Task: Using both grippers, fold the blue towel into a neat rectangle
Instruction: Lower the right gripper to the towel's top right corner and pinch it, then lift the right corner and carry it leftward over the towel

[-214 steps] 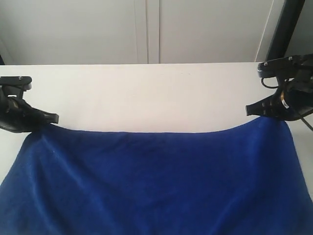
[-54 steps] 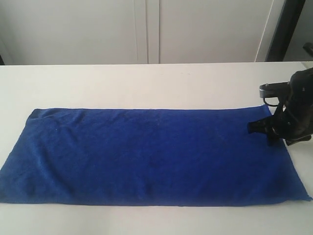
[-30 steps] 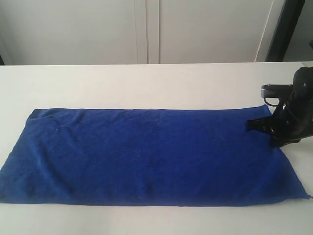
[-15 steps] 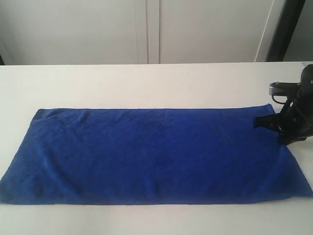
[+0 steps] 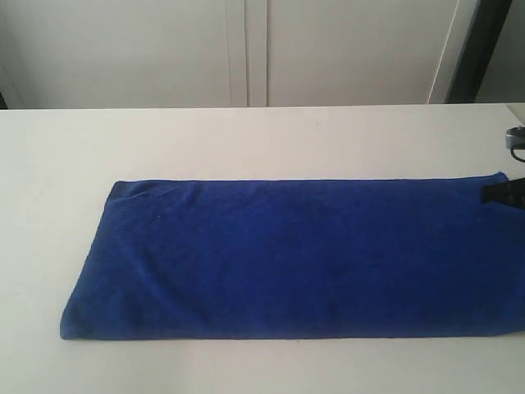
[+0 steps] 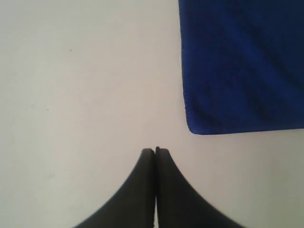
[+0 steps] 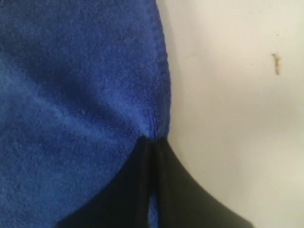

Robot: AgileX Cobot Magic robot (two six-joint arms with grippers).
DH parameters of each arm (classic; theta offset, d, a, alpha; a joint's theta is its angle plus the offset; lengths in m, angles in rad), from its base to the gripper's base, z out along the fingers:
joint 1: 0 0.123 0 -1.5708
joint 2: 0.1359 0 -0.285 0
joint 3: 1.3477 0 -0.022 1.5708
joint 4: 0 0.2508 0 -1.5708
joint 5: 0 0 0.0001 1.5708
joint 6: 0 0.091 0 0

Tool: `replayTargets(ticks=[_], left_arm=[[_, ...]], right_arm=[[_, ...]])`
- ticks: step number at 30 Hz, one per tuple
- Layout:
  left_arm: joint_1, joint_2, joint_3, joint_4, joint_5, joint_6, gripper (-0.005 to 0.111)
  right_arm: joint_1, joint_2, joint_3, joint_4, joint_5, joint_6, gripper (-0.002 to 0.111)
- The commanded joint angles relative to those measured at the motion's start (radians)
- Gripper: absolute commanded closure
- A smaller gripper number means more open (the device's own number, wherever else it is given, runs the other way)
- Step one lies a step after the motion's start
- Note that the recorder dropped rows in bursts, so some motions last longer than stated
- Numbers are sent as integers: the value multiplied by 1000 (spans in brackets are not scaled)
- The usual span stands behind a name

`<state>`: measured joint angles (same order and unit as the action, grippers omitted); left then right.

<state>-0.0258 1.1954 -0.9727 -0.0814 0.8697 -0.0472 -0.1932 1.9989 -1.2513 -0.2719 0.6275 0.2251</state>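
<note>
The blue towel [image 5: 295, 254] lies flat on the white table as a long rectangle, its right end running out of the exterior view. My right gripper [image 5: 502, 194] shows only as part of its dark body at the right border, shut on the towel's far right edge; in the right wrist view the blue towel [image 7: 80, 95] is pinched at its hem between the closed tips of the right gripper [image 7: 153, 141]. My left gripper [image 6: 156, 150] is shut with nothing in it, hovering over bare table a short way off a corner of the blue towel [image 6: 237, 66]. The left gripper is out of the exterior view.
The white table [image 5: 246, 139] stretches behind and left of the towel. White cabinet doors [image 5: 246, 49] stand behind it, with a dark post [image 5: 472, 49] at the right. A small brown mark [image 7: 276, 63] is on the table near the right gripper.
The right gripper has pulled the towel to the right; its left end slid from the view's left border to well inside. The gripper itself has moved almost out of view. Earlier, the towel was folded in half.
</note>
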Motion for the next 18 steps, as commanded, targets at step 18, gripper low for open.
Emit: replayTargets(ticks=[18], left_arm=[[4,-9,7,-8,14,2,107]], right_arm=[[87,-93,-73,41,102,3,108]])
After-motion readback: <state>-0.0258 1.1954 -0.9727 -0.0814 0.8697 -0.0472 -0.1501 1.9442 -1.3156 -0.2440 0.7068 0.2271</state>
